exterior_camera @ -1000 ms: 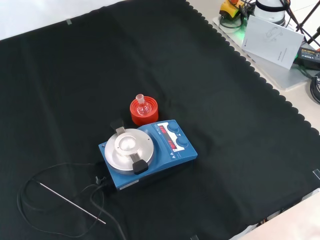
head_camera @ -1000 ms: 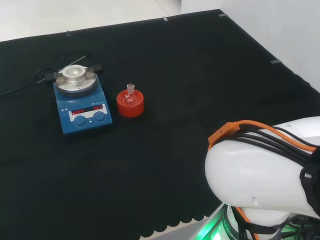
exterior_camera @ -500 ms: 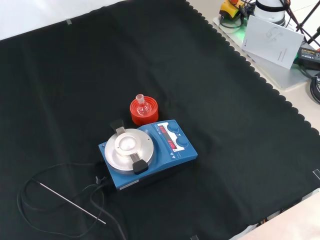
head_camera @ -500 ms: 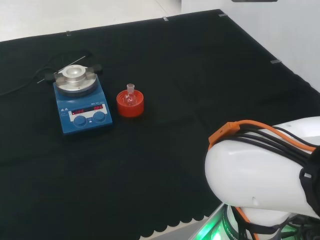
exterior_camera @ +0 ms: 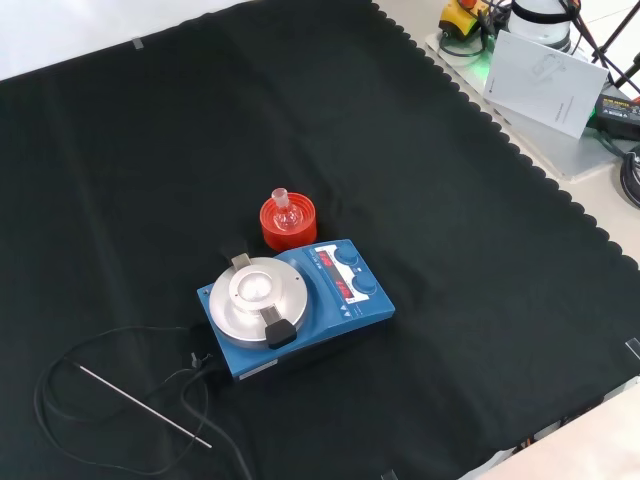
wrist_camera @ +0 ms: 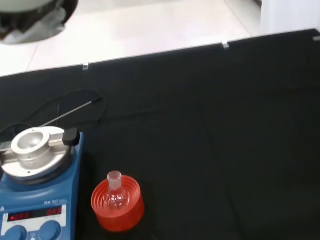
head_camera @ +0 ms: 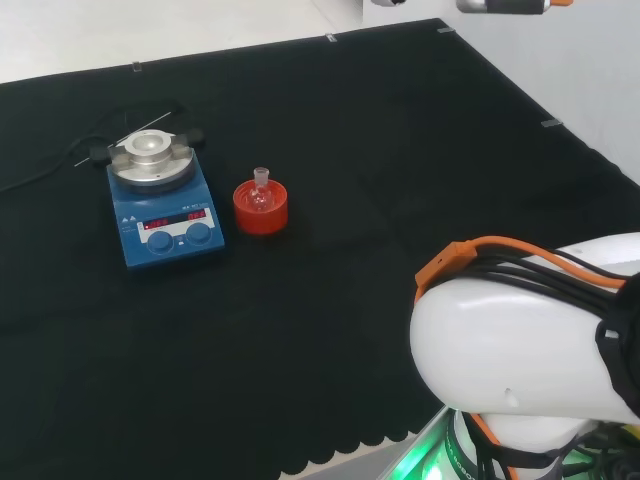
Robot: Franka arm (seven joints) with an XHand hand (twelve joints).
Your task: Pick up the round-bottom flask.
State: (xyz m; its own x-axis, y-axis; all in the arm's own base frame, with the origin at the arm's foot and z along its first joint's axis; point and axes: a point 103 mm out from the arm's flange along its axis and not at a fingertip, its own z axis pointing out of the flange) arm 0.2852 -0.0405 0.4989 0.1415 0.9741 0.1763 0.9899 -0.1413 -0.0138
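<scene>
Black cloth covers the bench (exterior_camera: pixel 480 300); my round-bottom flask (exterior_camera: pixel 285 213) sits untouched in its red ribbed stand (exterior_camera: pixel 288 228) beside the blue stirrer (exterior_camera: pixel 295 305). Nothing grasped yet; my fingers are well away from it, but I cannot tell their state.

clear glass flask (exterior_camera: pixel 283 212), red ribbed plastic stand (exterior_camera: pixel 288 226), brushed metal hotplate top (exterior_camera: pixel 257 297), matt black cloth (exterior_camera: pixel 480 260)

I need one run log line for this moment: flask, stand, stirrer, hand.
flask: upright in red ribbed stand, untouched | stirrer: beside stand, plate bare | hand: away from flask, fingers' state can't be told | pick-up: not started
</scene>
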